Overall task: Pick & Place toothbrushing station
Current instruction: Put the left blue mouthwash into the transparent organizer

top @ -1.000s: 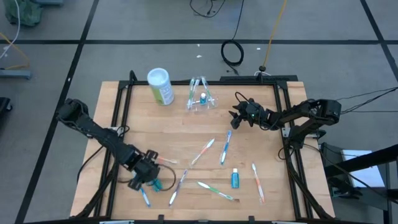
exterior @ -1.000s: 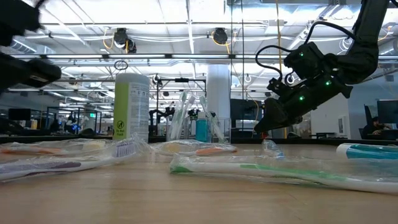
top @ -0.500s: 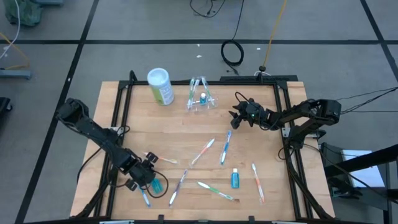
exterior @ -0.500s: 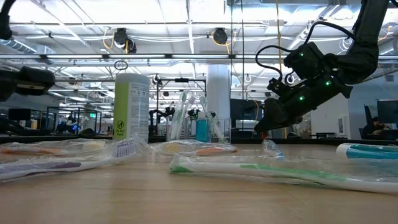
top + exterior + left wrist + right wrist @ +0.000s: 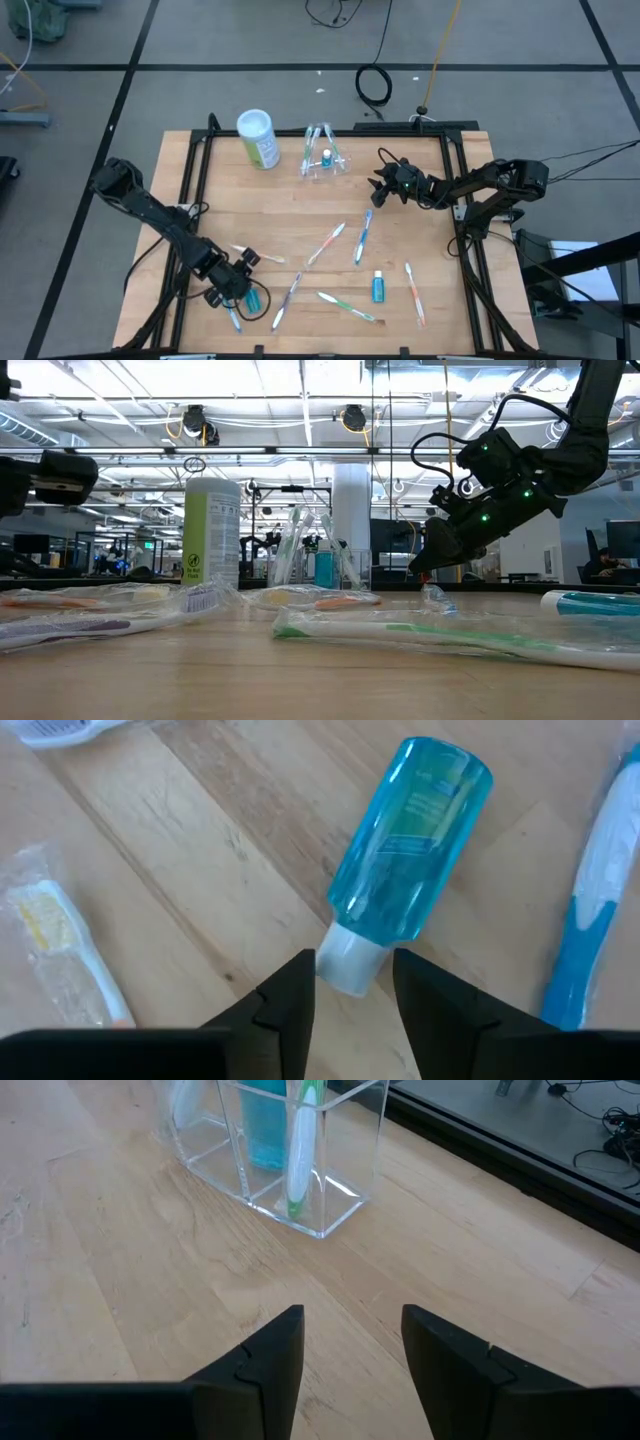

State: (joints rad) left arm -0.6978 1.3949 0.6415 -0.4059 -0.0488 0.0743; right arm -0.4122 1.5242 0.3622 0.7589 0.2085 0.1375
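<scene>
The left gripper is low over the near-left part of the table, its two dark fingers set on either side of the white cap of a blue bottle lying on its side. The jaws stand narrow, just a little wider than the cap; whether the pads already press on it cannot be told, so the bottle looks framed for a grasp, not yet lifted. Taking it by the cap end looks deliberate: the neck is the slimmest part, and the body would hang free for standing it in a compartment. Beside the bottle lie a blue-handled toothbrush and a wrapped brush.

Farther out, more toothbrushes and a second blue bottle are scattered over the middle and near right of the table.

The right gripper hovers at the far right, empty, fingers moderately parted and aimed at the toothbrushing station. That clear holder stands upright at the far middle of the table, already containing a blue bottle and a green-and-white brush, with a green canister just to its left. The right arm probably waits there to steady or load it.
</scene>
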